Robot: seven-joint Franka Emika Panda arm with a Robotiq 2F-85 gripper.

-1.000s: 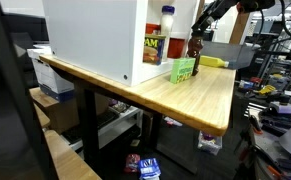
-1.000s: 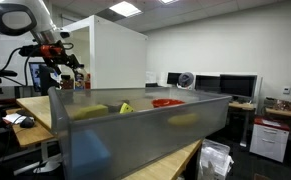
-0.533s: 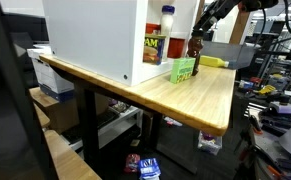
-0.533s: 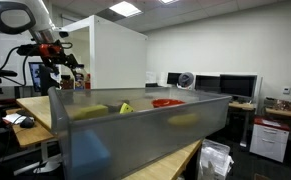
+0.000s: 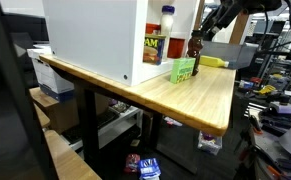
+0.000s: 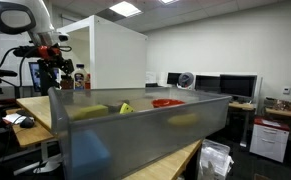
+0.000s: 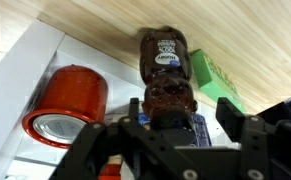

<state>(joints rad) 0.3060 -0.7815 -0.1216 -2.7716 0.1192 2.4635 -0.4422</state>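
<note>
Wood desk [image 5: 200, 95] w/ brown bottle [image 5: 195, 47], white cabinet [image 5: 90, 40]; office rm, monitors [image 6: 213, 86] behind.

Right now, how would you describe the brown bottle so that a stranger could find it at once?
Find the wooden table with the big white cabinet; a green box stands next to it. The brown bottle stands upright beside that box. It alone is slim and dark brown, unlike the red can and the blue-capped white jar.
</note>
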